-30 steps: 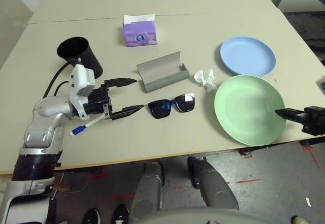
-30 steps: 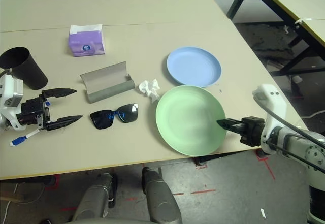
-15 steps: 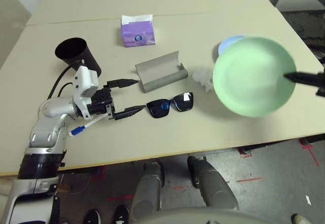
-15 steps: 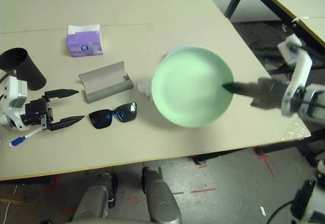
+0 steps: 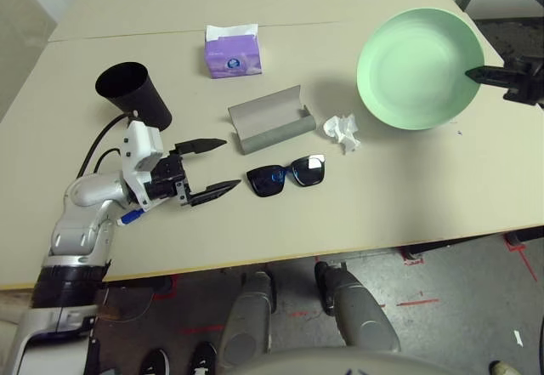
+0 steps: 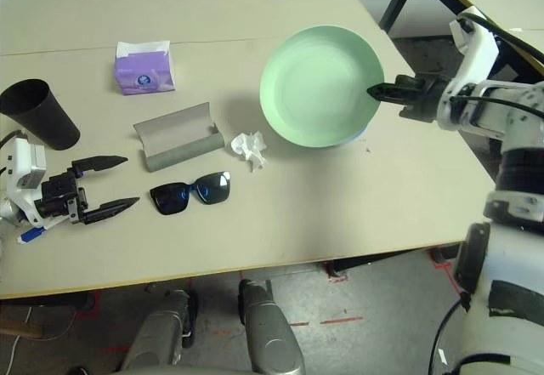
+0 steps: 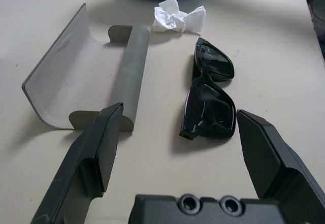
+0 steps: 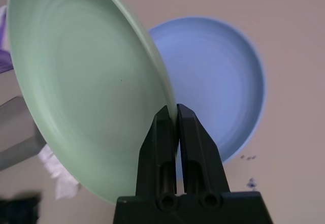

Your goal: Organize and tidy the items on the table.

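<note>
Plate (image 5: 421, 69) up over blue one (image 8: 208, 82), R gripper (image 8: 176, 109) clamped on its rim; bare table (image 5: 340, 213) twd near edge. L gripper (image 5: 223, 167) low by shades (image 5: 286, 176), fingers apart.

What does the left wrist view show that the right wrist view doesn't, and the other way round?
Only the left wrist view: the left gripper, its fingers wide apart.
Only the right wrist view: the green plate, its rim pinched in the right gripper, and part of the purple tissue box.
Both: the light blue plate, the crumpled white tissue, the black sunglasses and the grey glasses case, the last two partly cut off in the right wrist view.
</note>
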Tool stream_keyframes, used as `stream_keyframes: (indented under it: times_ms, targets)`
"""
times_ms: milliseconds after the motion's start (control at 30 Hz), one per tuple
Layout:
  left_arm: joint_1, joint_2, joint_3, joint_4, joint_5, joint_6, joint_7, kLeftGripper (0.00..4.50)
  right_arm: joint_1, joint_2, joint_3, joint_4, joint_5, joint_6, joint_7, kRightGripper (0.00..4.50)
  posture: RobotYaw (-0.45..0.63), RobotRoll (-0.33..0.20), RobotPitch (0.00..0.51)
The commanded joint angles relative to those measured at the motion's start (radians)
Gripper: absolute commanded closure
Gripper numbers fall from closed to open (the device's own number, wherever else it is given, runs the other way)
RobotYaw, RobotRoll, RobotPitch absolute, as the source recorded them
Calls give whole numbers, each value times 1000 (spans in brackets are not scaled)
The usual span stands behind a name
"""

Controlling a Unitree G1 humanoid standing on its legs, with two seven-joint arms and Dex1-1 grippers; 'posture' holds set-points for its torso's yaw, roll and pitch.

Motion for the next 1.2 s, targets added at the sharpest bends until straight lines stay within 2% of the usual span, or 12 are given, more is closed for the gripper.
stream_keyframes:
  times_ms: [33, 167, 367, 867, 967, 1200]
  targets:
    - [17, 8, 0, -19, 9, -2, -2, 0, -38, 16, 21, 117, -85, -84, -18, 4484, -120, 0, 227]
    - [20, 10, -2, -22, 9, -2, -5, 0, -81, 36, 16, 246, -154, -183, -53, 4484, -120, 0, 228]
    - [34, 11, 2, -38, 6, 1, 0, 0, -103, 43, 6, 337, -212, -266, -52, 4484, -117, 0, 227]
    - [51, 5, 0, -61, 4, 9, 13, 0, -116, 60, -2, 364, -249, -261, -1, 4484, -117, 0, 226]
    - [49, 4, 0, -56, 4, 9, 15, 0, -119, 59, 0, 365, -261, -268, 9, 3688, -119, 0, 225]
    - [41, -5, -11, -47, 9, 8, 21, 0, -130, 56, -4, 370, -279, -277, 17, 1172, -127, 0, 225]
